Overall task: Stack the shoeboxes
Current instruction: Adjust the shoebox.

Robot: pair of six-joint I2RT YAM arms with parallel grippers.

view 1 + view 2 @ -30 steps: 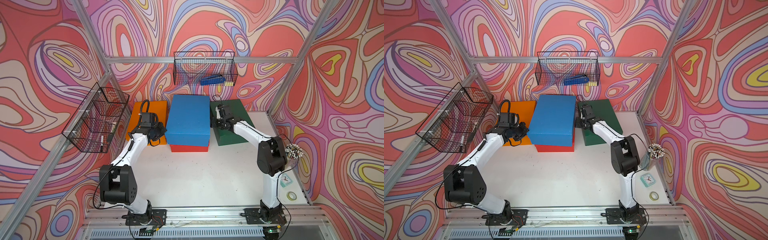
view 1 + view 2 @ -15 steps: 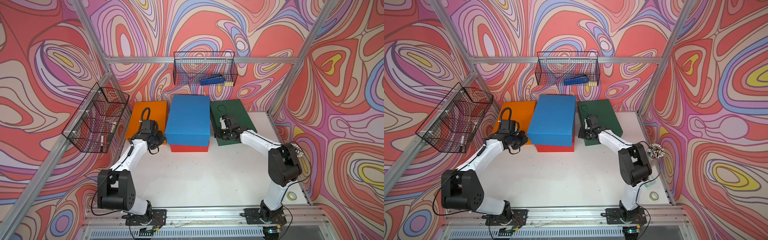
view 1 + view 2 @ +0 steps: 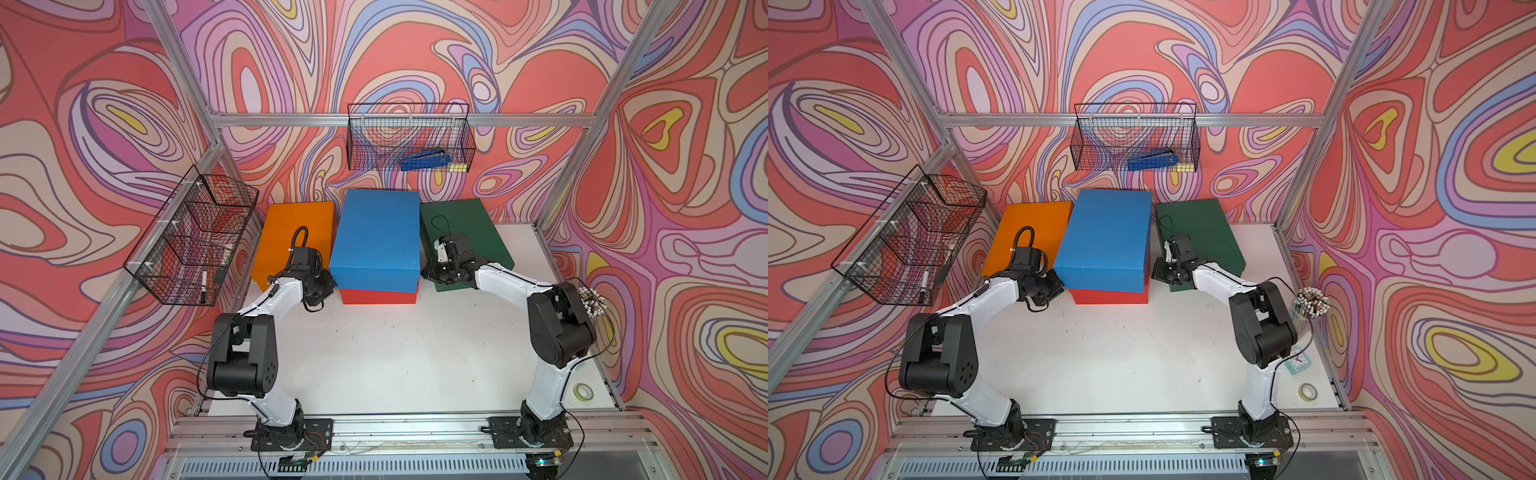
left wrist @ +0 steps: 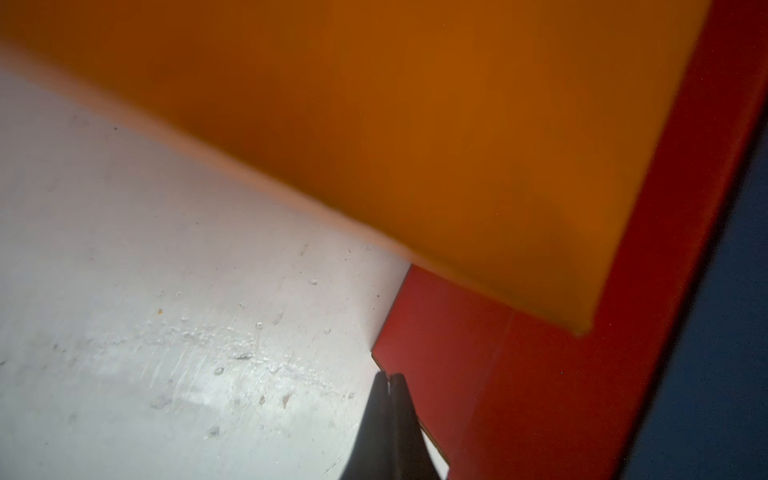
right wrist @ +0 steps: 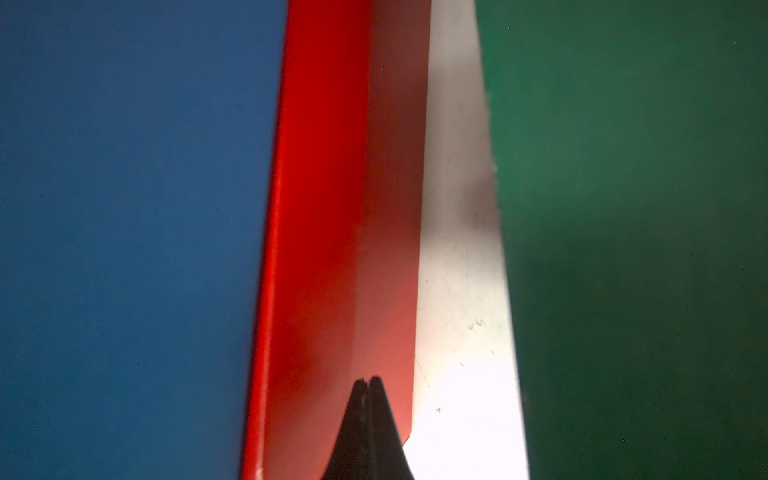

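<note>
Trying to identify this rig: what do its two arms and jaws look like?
Both the left arm and right arm have white links between bulky black joint housings. Thin black cables run along them, and a thicker black cable loops above the left wrist. The jaws are dark and taper to narrow tips.

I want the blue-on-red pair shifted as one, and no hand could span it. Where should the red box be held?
Probably take the red box by its two long side walls, low, below its lid: squeezed between the shut left hand, coming in on the orange box side, and the shut right hand, through the gap by the green box. The blue box covers its top.
</note>
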